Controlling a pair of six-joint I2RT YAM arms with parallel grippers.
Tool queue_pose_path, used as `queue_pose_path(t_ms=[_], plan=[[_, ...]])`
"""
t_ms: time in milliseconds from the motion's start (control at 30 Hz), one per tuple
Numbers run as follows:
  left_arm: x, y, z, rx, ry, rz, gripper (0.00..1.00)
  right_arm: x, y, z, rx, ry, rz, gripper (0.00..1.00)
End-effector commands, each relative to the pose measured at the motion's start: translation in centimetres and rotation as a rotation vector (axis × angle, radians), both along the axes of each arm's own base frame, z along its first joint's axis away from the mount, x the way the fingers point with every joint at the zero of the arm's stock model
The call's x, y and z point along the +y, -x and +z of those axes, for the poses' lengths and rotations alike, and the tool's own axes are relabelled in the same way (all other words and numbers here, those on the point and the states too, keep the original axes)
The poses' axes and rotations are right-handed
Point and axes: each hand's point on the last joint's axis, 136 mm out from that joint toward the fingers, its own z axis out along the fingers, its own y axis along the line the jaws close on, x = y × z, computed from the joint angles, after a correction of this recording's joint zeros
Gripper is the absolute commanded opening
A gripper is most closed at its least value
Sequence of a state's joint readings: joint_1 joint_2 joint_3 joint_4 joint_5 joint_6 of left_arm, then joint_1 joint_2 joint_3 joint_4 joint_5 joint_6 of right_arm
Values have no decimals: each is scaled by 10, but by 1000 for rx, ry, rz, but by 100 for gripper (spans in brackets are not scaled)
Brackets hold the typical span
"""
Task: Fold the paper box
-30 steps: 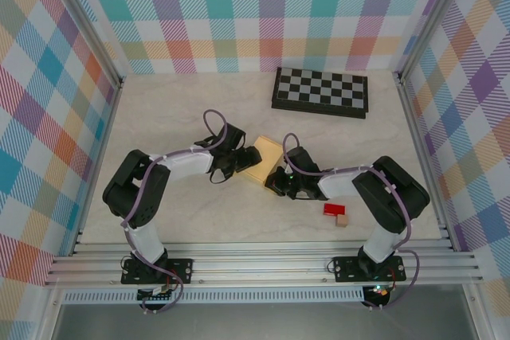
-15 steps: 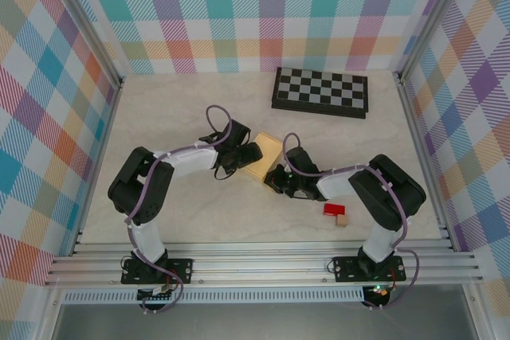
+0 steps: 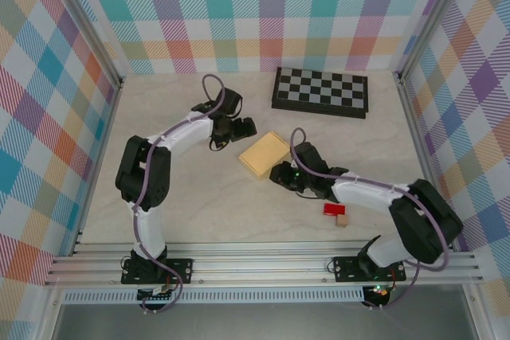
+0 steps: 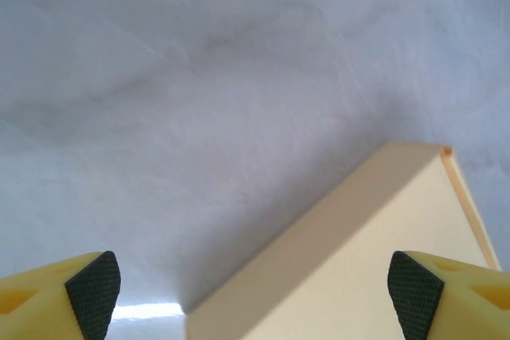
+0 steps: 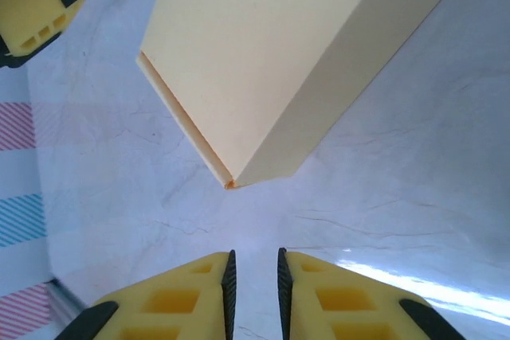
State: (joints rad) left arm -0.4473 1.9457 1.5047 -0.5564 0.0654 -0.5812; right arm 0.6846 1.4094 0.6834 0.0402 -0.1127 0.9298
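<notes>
Both arms are backing off the paper box (image 3: 264,155). A second ago both grippers were right up against it; now the left gripper (image 3: 245,127) is sitting up and to the left of it, clearly apart, and the right gripper (image 3: 276,174) is sitting just beside its near right corner, not touching as far as I can see. The box is lying free on the table (image 3: 191,197) between the two, closed flat lid up, well short of the checkerboard (image 3: 320,91).

I'm reading that as a release: the fold looks done or nearly done, though a thin seam is showing along one edge in the right wrist view, so I'm not calling it fully tucked.

Left hand: I'm seeing its fingertips (image 4: 94,283) spread wide at the frame corners, holding nothing, with the box corner ahead of them. Right hand: its fingers (image 5: 215,292) are standing only a narrow slit apart, nothing between them, just starting to part, with the box end just ahead.
</notes>
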Motion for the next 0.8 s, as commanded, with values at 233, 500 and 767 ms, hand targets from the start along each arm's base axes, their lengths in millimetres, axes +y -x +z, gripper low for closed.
queue_pose_path(t_ms=[233,500,767], plan=[[19,98,25,18,156,169,89,-78,-77,39,-220,372,195,46],[-46,97,16,-40,301,140,90,-40,-135,18,-216,222,311,51],[-63,60,-18,-33,238,121,91,-30,-144,-13,-129,175,302,52]])
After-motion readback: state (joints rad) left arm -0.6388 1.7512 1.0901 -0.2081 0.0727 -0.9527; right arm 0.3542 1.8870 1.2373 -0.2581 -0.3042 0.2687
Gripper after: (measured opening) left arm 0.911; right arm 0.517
